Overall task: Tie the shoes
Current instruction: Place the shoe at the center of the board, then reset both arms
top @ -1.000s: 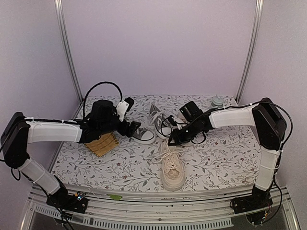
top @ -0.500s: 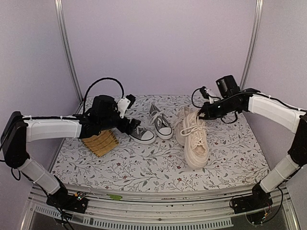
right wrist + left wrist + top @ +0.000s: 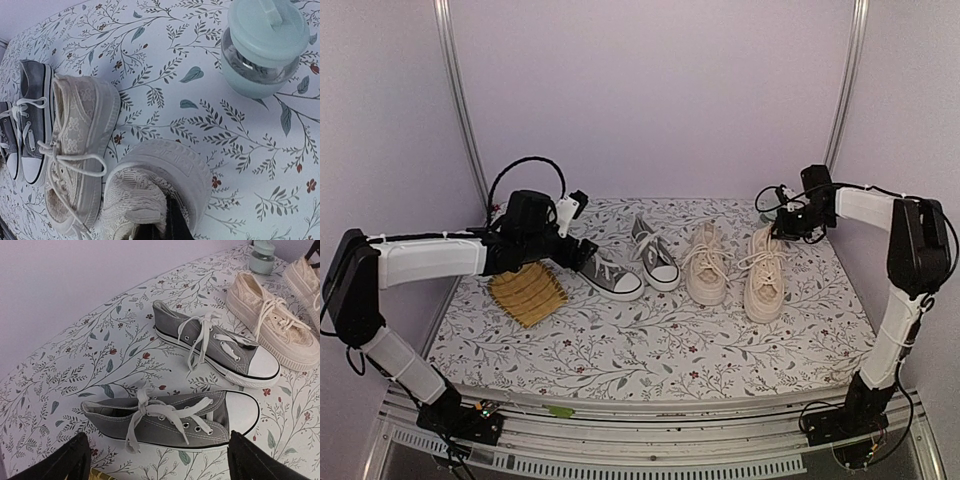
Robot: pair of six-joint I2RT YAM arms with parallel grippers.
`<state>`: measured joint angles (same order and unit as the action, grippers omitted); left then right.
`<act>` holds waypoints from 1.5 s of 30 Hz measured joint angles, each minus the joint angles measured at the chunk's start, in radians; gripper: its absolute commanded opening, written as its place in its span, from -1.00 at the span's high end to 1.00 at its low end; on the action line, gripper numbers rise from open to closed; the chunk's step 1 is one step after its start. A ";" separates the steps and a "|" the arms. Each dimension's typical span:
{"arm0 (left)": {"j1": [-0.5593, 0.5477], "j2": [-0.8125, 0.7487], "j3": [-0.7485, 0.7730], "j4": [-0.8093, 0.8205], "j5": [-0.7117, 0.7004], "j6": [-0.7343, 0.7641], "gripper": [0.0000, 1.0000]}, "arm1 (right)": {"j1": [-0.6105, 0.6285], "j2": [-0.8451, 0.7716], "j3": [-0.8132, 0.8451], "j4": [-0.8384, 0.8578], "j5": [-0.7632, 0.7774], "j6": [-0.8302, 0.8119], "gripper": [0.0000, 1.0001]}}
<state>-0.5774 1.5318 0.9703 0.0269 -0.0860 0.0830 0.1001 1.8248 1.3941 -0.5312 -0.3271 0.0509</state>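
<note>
Shoes: the grey pair (image 3: pixel 655 260) and the inner cream shoe (image 3: pixel 705 270) stood in one row on the desk (image 3: pixel 620 345), the outer cream shoe held up beside them, toes toward the arms, probably lined up for tying.
Right end effector (image 3: pixel 786 228): closed, pinching the heel of the outer cream shoe (image 3: pixel 765 282), seemingly to set it in line.
Left end effector (image 3: pixel 578 250): wide open and empty, hovering behind the left grey shoe (image 3: pixel 175 420), whose laces were tied.

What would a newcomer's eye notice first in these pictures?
Three sneakers stand in a row mid-table: the grey pair on the left, the inner cream shoe on the right. The right pincer is shut on the heel of the outer cream shoe; the left pincer hangs open by the grey pair.
</note>
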 measured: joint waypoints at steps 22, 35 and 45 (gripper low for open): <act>0.111 -0.014 0.008 -0.037 -0.008 -0.028 -0.92 | 0.014 0.135 0.182 0.105 -0.068 -0.056 -0.83; 0.323 -0.235 -0.443 0.425 -0.237 -0.206 -0.92 | -0.135 -0.677 -0.715 0.680 0.095 0.016 -0.95; 0.340 -0.247 -0.542 0.672 -0.324 -0.235 -0.92 | -0.133 -0.664 -0.922 0.878 0.343 0.180 -0.96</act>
<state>-0.2371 1.2846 0.4278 0.6991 -0.4103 -0.1516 -0.0330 1.1606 0.4725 0.3466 0.0162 0.2306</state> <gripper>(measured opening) 0.961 0.977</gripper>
